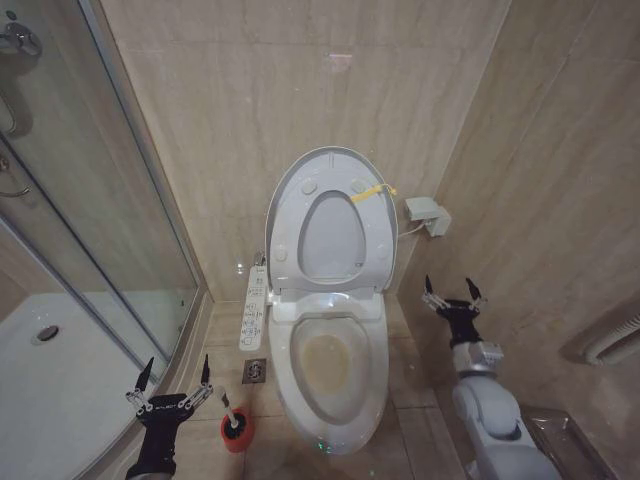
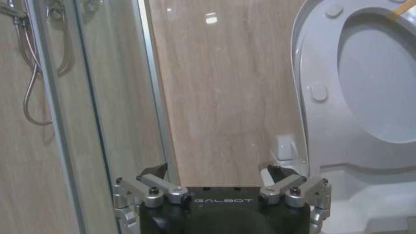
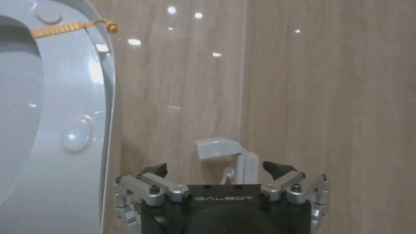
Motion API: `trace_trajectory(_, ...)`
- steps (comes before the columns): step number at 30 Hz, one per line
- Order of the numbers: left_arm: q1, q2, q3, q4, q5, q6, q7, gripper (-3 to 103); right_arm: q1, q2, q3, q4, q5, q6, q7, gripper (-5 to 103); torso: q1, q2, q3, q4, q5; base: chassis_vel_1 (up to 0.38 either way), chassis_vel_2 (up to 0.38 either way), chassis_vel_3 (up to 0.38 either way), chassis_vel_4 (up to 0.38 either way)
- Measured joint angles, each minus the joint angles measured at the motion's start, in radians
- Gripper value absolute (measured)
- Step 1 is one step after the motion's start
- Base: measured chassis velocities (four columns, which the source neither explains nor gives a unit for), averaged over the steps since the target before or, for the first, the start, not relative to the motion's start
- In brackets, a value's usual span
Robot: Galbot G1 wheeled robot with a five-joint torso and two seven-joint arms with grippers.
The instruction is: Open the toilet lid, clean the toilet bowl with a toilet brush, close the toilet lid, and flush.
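The toilet lid (image 1: 332, 236) stands raised against the back wall with the seat ring (image 1: 285, 225) up in front of it; a yellow strap (image 1: 372, 192) hangs at its upper edge. Below, the toilet bowl (image 1: 332, 362) lies uncovered, its inside stained yellowish-brown. The toilet brush (image 1: 227, 404) stands in its red cup (image 1: 237, 431) on the floor left of the bowl. My left gripper (image 1: 177, 362) hovers open just left of the brush handle, holding nothing. My right gripper (image 1: 449, 283) is open in the air right of the bowl. In the wrist views the left gripper (image 2: 216, 169) and right gripper (image 3: 215, 168) both face the wall.
A glass shower enclosure (image 1: 90, 200) and white shower tray (image 1: 50, 380) fill the left side. A white button-panel strip (image 1: 255, 308) and floor drain (image 1: 254, 372) lie left of the bowl. A white box (image 1: 427, 215) sits on the right wall.
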Motion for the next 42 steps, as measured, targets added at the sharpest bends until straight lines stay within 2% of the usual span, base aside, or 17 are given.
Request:
trace_trajectory(10, 0.000, 0.000, 0.000, 0.000, 0.000, 0.000, 0.000, 100, 0.129, -0.049, -0.036, -0.118, 0.000, 0.012, 0.016, 100, 0.000, 0.000, 0.000, 0.0000, 0.0000, 0.000, 0.000, 0.000, 0.000)
trace_trajectory(20, 0.000, 0.000, 0.000, 0.000, 0.000, 0.000, 0.000, 100, 0.355, -0.081, -0.103, -0.303, 0.010, 0.015, 0.043, 100, 0.000, 0.000, 0.000, 0.0000, -0.0002, 0.000, 0.000, 0.000, 0.000)
trace_trajectory(23, 0.000, 0.000, 0.000, 0.000, 0.000, 0.000, 0.000, 100, 0.480, -0.075, -0.136, -0.391, 0.013, 0.021, 0.048, 100, 0.000, 0.000, 0.000, 0.0002, -0.0004, 0.000, 0.000, 0.000, 0.000)
trace_trajectory(27, 0.000, 0.000, 0.000, 0.000, 0.000, 0.000, 0.000, 100, 0.560, -0.064, -0.164, -0.461, 0.008, 0.025, 0.048, 100, 0.000, 0.000, 0.000, 0.0002, -0.0003, 0.000, 0.000, 0.000, 0.000)
trace_trajectory(42, 0.000, 0.000, 0.000, 0.000, 0.000, 0.000, 0.000, 100, 0.690, -0.017, -0.241, -0.574, -0.025, 0.033, 0.047, 100, 0.000, 0.000, 0.000, -0.0001, -0.0002, 0.000, 0.000, 0.000, 0.000)
